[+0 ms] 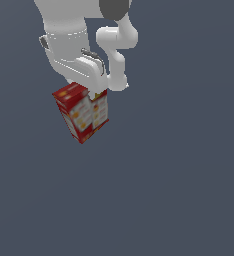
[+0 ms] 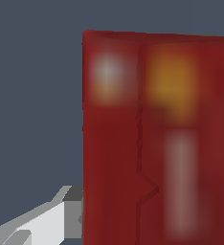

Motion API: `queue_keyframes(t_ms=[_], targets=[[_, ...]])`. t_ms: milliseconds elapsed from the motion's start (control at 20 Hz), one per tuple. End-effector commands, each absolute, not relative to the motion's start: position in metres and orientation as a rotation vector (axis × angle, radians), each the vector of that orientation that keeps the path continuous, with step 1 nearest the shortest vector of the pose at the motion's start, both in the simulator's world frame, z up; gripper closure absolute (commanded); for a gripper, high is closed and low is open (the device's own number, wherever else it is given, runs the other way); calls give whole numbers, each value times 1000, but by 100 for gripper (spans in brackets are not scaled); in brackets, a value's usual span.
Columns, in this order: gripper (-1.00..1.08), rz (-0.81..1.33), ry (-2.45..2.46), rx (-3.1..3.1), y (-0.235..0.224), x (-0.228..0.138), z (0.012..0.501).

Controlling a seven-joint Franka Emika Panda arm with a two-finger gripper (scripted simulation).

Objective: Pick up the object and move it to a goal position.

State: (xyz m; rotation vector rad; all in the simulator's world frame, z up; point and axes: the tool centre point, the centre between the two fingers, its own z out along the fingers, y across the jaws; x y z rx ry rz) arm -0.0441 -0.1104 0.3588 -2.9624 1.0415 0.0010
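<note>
The object (image 1: 81,114) is a small red box with white and orange printed panels. It hangs tilted right under the white hand of the arm in the exterior view. My gripper (image 1: 92,95) grips its upper end, and the fingers are mostly hidden by the hand and the box. In the wrist view the object (image 2: 157,139) is a blurred red face filling most of the picture. One grey finger (image 2: 61,217) presses against its side edge, while the other finger is out of view. The gripper is shut on the object.
A plain dark grey-blue surface (image 1: 179,190) lies all around. No other objects or markers show in either view.
</note>
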Motion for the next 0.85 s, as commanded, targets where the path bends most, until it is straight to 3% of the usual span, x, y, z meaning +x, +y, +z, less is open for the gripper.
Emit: queue_keyframes(t_ms=[0, 400, 800], targets=[[108, 1, 1041, -2962, -117, -55, 379], [108, 0, 1041, -2964, -130, -74, 418], [108, 0, 1041, -2964, -131, -73, 421]])
